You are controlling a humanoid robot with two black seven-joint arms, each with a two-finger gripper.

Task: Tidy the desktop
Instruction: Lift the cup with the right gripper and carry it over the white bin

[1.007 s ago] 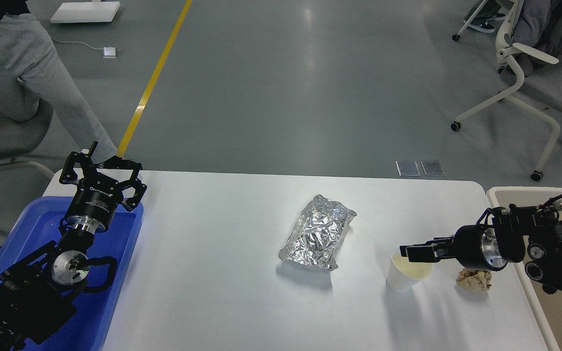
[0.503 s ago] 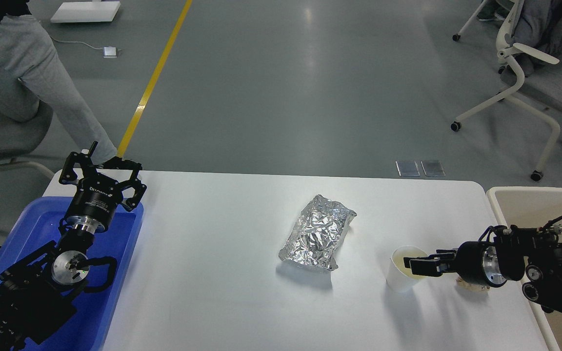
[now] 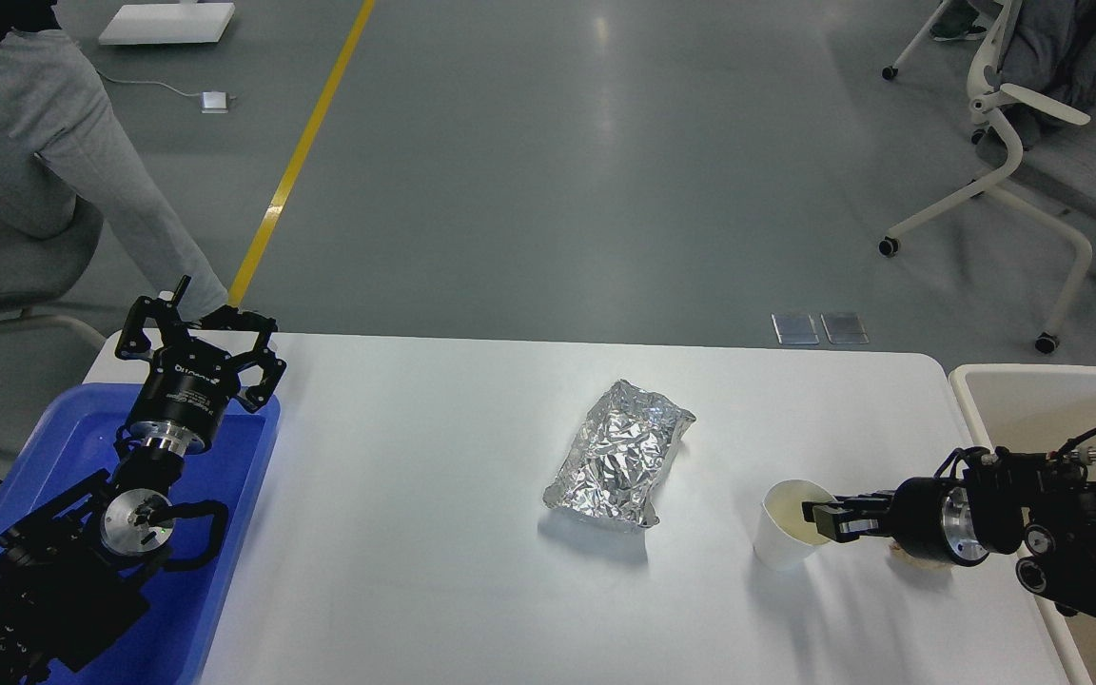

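The white desktop (image 3: 434,571) holds a crumpled silver foil packet (image 3: 620,455) at its middle and a white paper cup (image 3: 784,535) upright to the right of it. My right gripper (image 3: 829,518) comes in from the right, its fingertips at the cup's right rim; the gap between its fingers does not show. A beige crumpled paper wad (image 3: 919,561) lies mostly hidden under that gripper's wrist. My left gripper (image 3: 196,328) is open and empty, held above the far end of the blue tray (image 3: 63,447).
A beige bin (image 3: 1033,400) stands off the desktop's right edge, under my right arm. A person in grey trousers (image 3: 53,143) stands at the back left. Office chairs (image 3: 1033,143) are at the back right.
My right gripper has dropped lower and drawn back to the right, from above the cup's mouth to its right rim, covering the paper wad. The cup, the foil and the left arm have not moved.
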